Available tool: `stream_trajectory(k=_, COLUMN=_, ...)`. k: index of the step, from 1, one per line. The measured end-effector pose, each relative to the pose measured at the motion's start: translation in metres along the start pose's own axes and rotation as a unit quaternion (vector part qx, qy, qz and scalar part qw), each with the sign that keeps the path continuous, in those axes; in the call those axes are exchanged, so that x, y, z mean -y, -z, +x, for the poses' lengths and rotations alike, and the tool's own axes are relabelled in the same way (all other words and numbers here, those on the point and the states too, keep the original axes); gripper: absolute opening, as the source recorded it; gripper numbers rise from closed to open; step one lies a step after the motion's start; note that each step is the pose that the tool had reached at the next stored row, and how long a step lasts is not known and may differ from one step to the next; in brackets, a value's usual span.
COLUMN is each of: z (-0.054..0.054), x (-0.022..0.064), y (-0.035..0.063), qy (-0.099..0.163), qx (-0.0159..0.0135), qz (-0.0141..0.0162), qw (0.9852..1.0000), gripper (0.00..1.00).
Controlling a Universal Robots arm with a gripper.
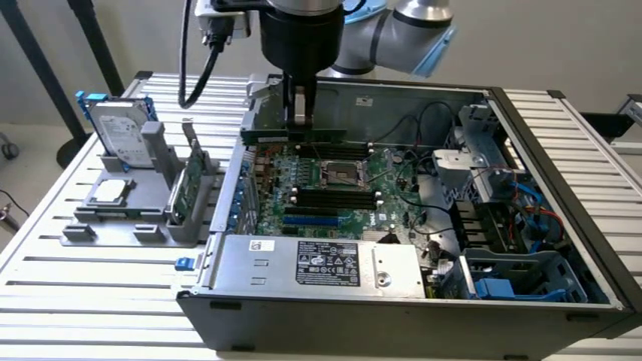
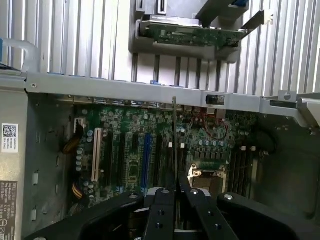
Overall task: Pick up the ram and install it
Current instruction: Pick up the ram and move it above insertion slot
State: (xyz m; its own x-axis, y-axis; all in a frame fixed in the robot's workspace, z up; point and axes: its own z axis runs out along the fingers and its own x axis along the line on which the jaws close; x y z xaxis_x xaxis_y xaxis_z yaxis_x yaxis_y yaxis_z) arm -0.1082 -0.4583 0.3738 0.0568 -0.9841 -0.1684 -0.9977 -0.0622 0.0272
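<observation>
The ram is a narrow green stick held level above the far edge of the motherboard, inside the open computer case. My gripper hangs straight down over it, shut on its middle. In the wrist view the ram shows edge-on as a thin line running out from between the two black fingers, and my gripper is clamped on its middle. The black memory slots lie on both sides of the processor socket, in front of the stick and below it.
A grey holder on the slatted table at the exterior view's left carries a silver hard drive in a blue frame and a green expansion card. The power supply fills the case's near side. Cables and drive cages crowd its right.
</observation>
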Motion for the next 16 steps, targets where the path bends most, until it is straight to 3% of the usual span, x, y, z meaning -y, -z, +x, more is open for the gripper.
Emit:
stream_trajectory(k=6, z=-0.006, x=0.0246, y=-0.0078, qy=0.000, qx=-0.0051, qz=-0.0003, qw=1.0000, gripper=0.14)
stream_trajectory(k=16, z=-0.037, x=0.0462, y=-0.0248, qy=-0.001, qx=-0.0159, qz=-0.0009, qw=0.9999, gripper=0.14)
